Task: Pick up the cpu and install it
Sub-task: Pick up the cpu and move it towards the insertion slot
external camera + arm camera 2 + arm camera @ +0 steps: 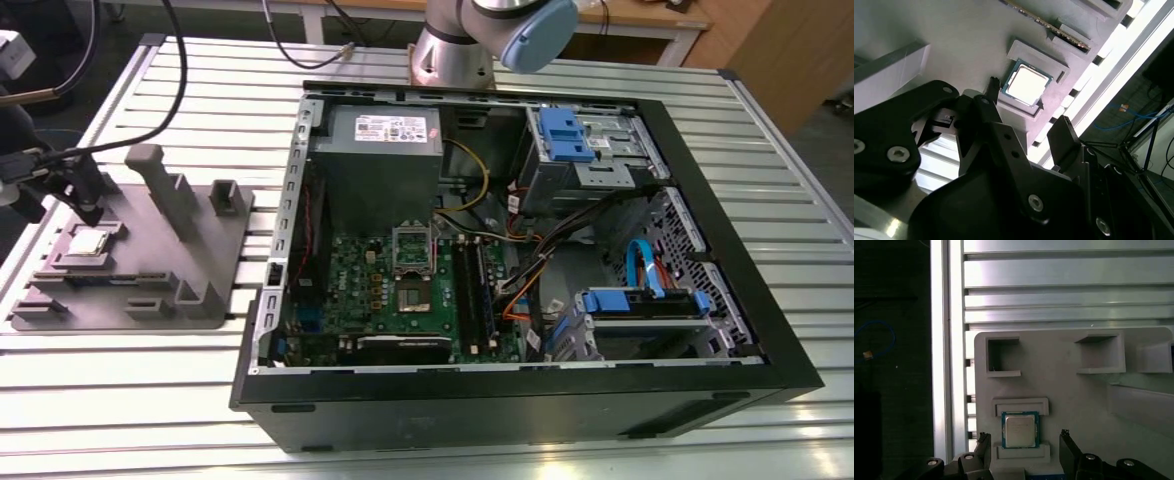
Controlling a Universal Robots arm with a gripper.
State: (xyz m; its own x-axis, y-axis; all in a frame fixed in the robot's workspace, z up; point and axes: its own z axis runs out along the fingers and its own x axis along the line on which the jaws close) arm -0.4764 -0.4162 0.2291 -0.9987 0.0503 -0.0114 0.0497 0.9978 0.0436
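The cpu is a small square chip with a pale silvery top. It lies flat in a recess of the grey plastic fixture at the exterior view's left. My gripper hangs just above it, open, with nothing held. In both wrist views the black fingers stand on either side of the cpu, apart from its edges. The second wrist view shows the cpu beyond the gripper. The open computer case holds a green motherboard with a metal-framed socket.
Upright grey posts rise from the fixture right beside the gripper. The power supply box, blue drive brackets and loose cables crowd the case. The slatted metal table carries everything; black cables trail across its far left.
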